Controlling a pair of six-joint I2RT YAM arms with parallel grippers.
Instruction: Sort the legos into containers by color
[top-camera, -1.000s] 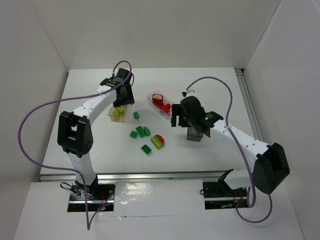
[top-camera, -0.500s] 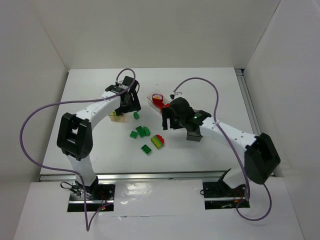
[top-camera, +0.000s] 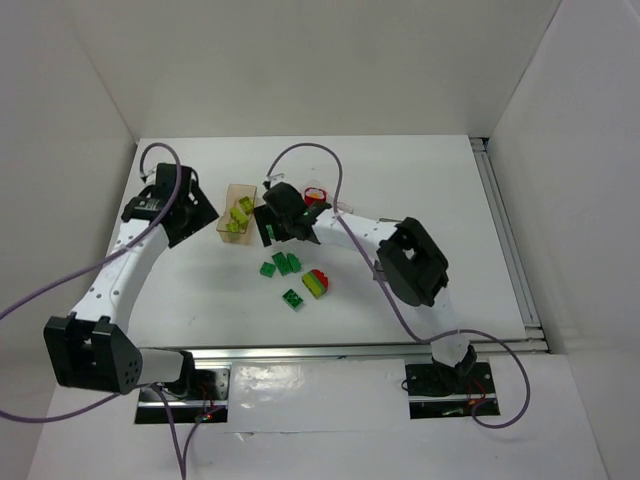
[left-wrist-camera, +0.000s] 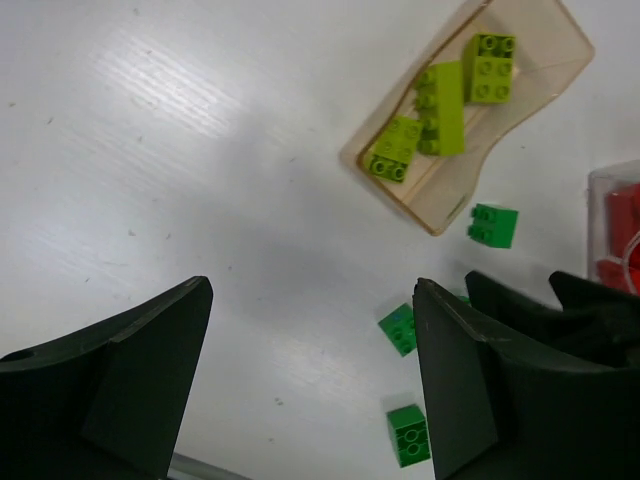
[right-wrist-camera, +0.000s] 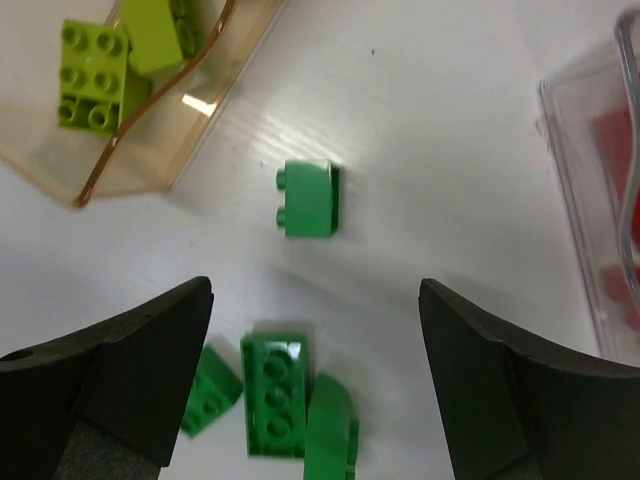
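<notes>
The tan tub (top-camera: 240, 190) holds yellow-green legos (top-camera: 238, 215). My left gripper (top-camera: 190, 215) is open and empty, left of it. My right gripper (top-camera: 272, 222) is open and empty, low between the tan tub and the clear tub (top-camera: 336, 209), which holds red legos (top-camera: 315, 194). In the right wrist view my gripper (right-wrist-camera: 315, 390) hangs over several green legos (right-wrist-camera: 275, 395); one green lego (right-wrist-camera: 308, 198) lies on its side ahead. The left wrist view shows my left gripper (left-wrist-camera: 310, 400), the tan tub (left-wrist-camera: 548, 88) and green legos (left-wrist-camera: 494, 224). The dark grey tub is hidden.
Loose green legos (top-camera: 283, 263) lie in the middle, one more (top-camera: 293, 297) nearer the front. A red lego stacked on a yellow-green one (top-camera: 318, 283) stands right of them. The right arm's elbow (top-camera: 410, 262) hangs over the table's right half. White walls enclose the table.
My left gripper has swung away from the tan tub to its left. My right gripper has moved left from beside the clear tub to above the green legos.
</notes>
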